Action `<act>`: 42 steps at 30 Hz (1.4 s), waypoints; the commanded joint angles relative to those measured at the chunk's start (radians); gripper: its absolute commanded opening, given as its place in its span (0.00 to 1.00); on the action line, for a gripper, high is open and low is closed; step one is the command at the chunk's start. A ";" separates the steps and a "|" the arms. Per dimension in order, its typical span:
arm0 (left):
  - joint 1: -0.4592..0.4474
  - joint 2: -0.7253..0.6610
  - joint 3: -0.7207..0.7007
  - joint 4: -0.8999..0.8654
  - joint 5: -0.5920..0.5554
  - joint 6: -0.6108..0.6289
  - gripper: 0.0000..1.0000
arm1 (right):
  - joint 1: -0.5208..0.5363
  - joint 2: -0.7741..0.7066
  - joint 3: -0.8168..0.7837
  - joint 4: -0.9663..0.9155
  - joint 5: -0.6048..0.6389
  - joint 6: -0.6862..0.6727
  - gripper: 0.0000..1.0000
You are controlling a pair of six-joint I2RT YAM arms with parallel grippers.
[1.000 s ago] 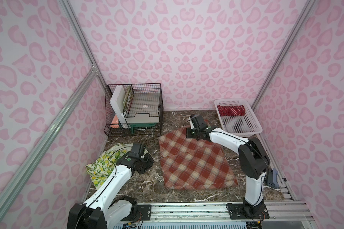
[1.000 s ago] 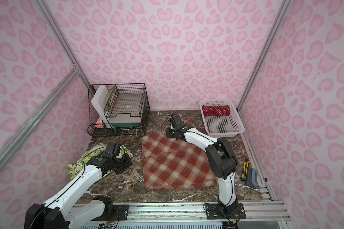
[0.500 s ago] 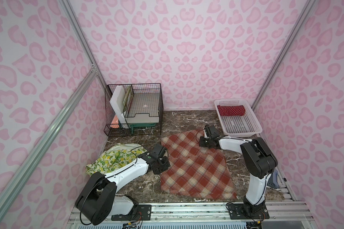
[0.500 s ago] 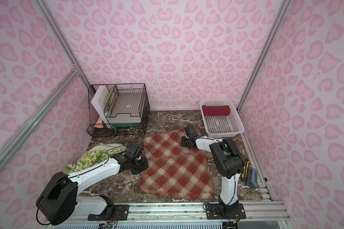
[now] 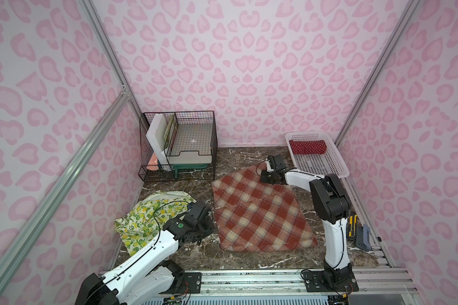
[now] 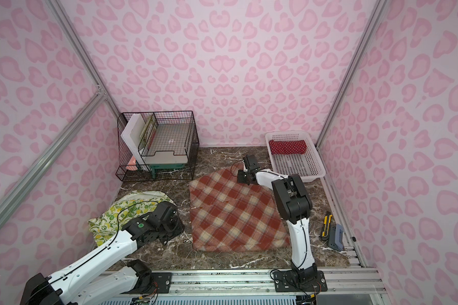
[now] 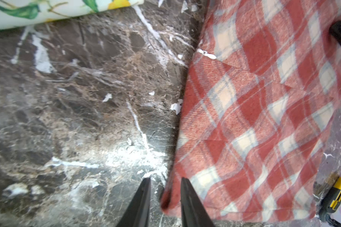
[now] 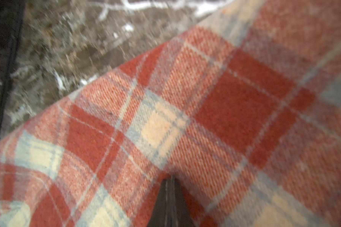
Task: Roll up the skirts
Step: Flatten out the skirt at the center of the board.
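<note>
While 1 skirt lies rolled in the basket [image 5: 320, 163], 2 more lie on the desk [image 5: 236, 163].
Farthest left, the lemon skirt [image 5: 143, 219] sits crumpled; beside it the left fingers [image 7: 142, 196] stand parted, gripping nothing, 1 over bare desk and 1 over the near left edge of the plaid skirt [image 5: 259, 211], which lies spread flat mid-desk. At its far corner the right fingers [image 8: 165, 198] are clenched on a pinch of plaid cloth. Right of them, the polka-dot skirt [image 5: 307, 146] lies rolled at the far end of the white basket.
</note>
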 commanded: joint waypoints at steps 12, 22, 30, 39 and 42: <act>-0.156 -0.106 -0.144 0.091 0.022 -0.216 0.66 | -0.016 -0.049 -0.017 -0.147 0.051 0.045 0.05; -0.337 0.011 -0.156 0.182 -0.072 -0.302 0.62 | -0.023 -0.332 -0.132 -0.218 0.143 0.008 0.25; -0.343 0.145 -0.139 0.338 -0.045 -0.285 0.62 | -0.099 -0.746 -0.601 -0.246 0.203 0.056 0.29; -0.347 0.161 -0.168 0.353 0.035 -0.288 0.52 | -0.120 -1.031 -0.771 -0.378 0.216 0.104 0.27; -0.361 0.162 -0.169 0.337 0.035 -0.287 0.42 | -0.130 -1.097 -0.786 -0.428 0.248 0.122 0.27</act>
